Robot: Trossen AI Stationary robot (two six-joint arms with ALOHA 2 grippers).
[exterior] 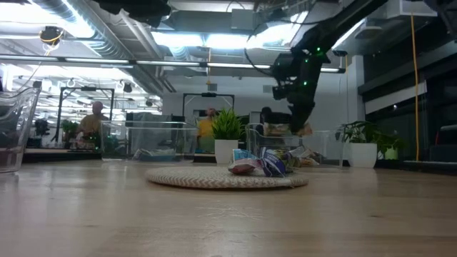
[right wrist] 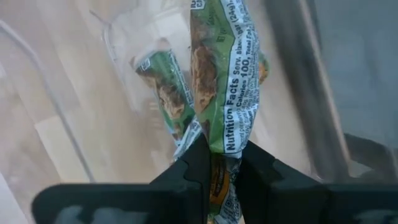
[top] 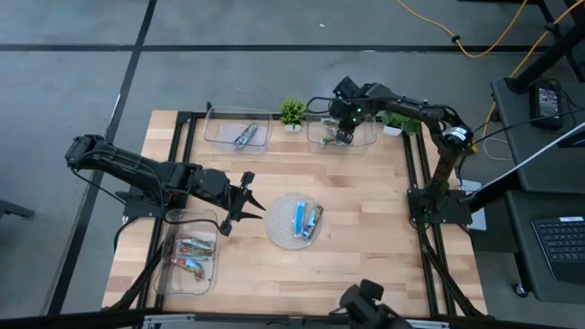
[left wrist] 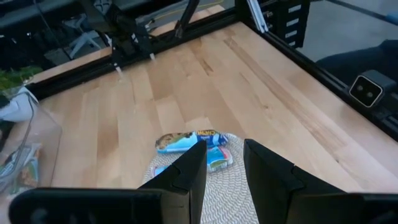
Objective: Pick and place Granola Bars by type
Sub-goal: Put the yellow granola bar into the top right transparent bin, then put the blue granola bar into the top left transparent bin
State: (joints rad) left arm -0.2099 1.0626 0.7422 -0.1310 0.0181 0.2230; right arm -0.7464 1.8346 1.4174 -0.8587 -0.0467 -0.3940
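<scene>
A green bar (right wrist: 219, 81) hangs pinched in the right hand (right wrist: 222, 163), over the clear tray (top: 366, 139) at the far edge of the surface (top: 366, 228), where another green bar (right wrist: 163, 93) already lies. A small potted plant (top: 292, 112) stands just beside that tray, and a second tray (top: 219, 128) farther along holds a silver-blue bar (top: 245, 136). Blue bars (top: 306, 219) rest on the round woven mat (top: 279, 224) mid-surface. The left hand (top: 250, 206) hovers near the mat, fingers slightly parted, holding nothing. A third tray (top: 169, 274) beside it holds red bars (top: 190, 256).
</scene>
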